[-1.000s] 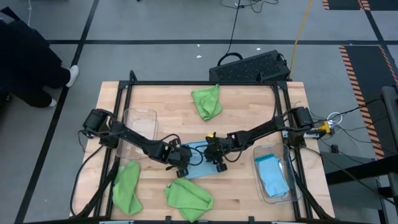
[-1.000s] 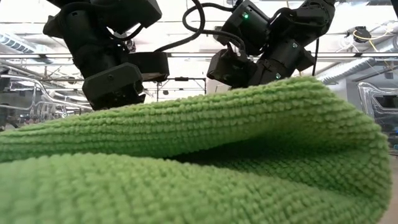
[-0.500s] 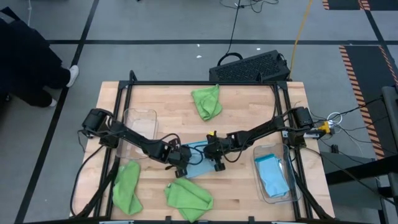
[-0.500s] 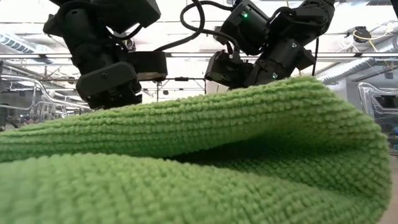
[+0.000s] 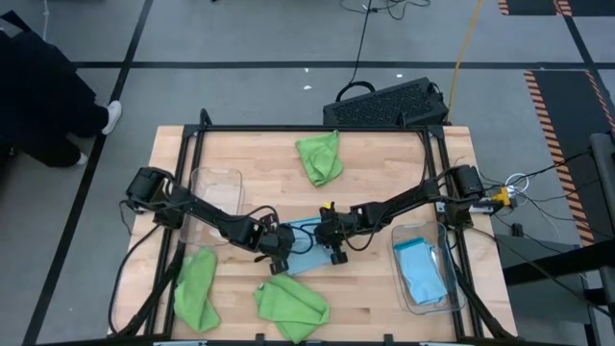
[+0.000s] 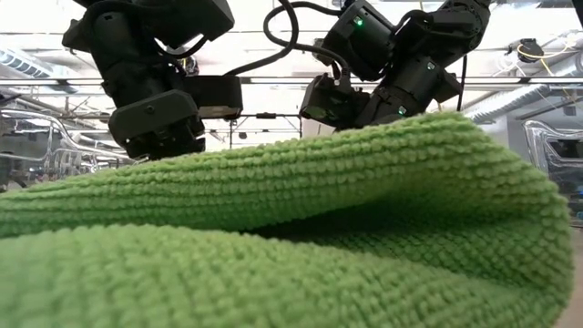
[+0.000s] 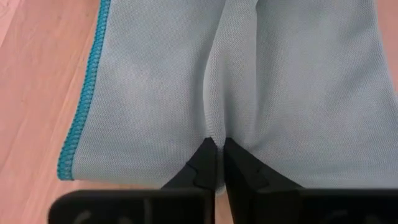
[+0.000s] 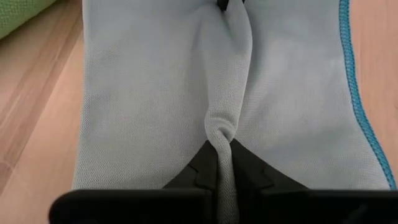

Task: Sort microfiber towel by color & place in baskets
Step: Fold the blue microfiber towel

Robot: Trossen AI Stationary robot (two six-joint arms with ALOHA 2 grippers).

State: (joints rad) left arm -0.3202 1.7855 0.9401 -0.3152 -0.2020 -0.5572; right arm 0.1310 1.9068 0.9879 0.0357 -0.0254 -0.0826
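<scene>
Left gripper (image 7: 216, 163) pinches a fold of the blue towel (image 7: 161, 93) at table centre; right gripper (image 8: 224, 165) is clamped on the same fold from the opposite end.

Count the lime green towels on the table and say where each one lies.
3. One green towel lies at the table's far middle, one at the near left beside the empty clear bin, and one at the near edge's middle. None seems hidden.

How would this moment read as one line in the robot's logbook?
left gripper: shut on blue towel | right gripper: shut on blue towel | towel: flat on table
</scene>
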